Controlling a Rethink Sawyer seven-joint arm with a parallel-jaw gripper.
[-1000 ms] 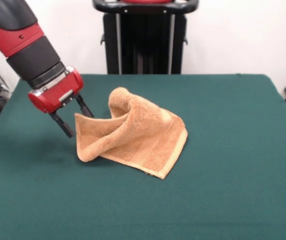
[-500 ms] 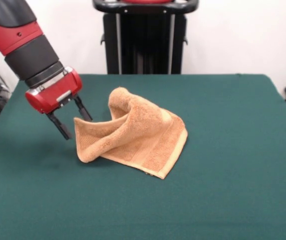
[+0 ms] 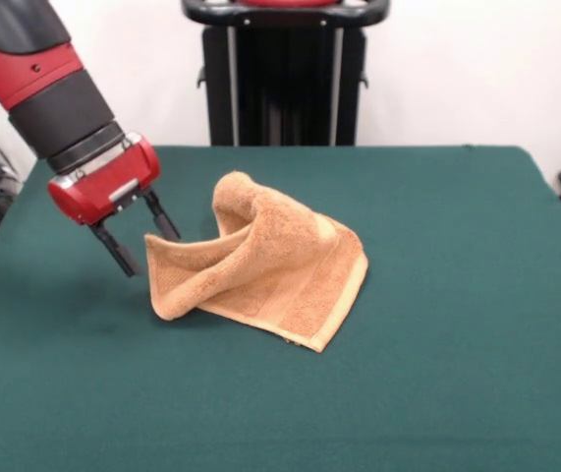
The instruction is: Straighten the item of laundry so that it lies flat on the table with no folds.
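Table [image 3: 457,374] first: big, green, and mostly bare. Near the middle sits the towel [image 3: 260,270], and it is not flat yet. One side lies down, but the other side stands up in a big hump with folds. The gripper [image 3: 145,246] is just beside the towel's raised edge, fingers spread apart and holding nothing. Most of the job is left, I think.

A small orange-tan terry-cloth towel [image 3: 260,265] sits crumpled left of centre on the large dark green felt-covered table [image 3: 457,324]. Its far part stands up in a rounded hump, its left edge curls upright, and its banded right corner lies flat.
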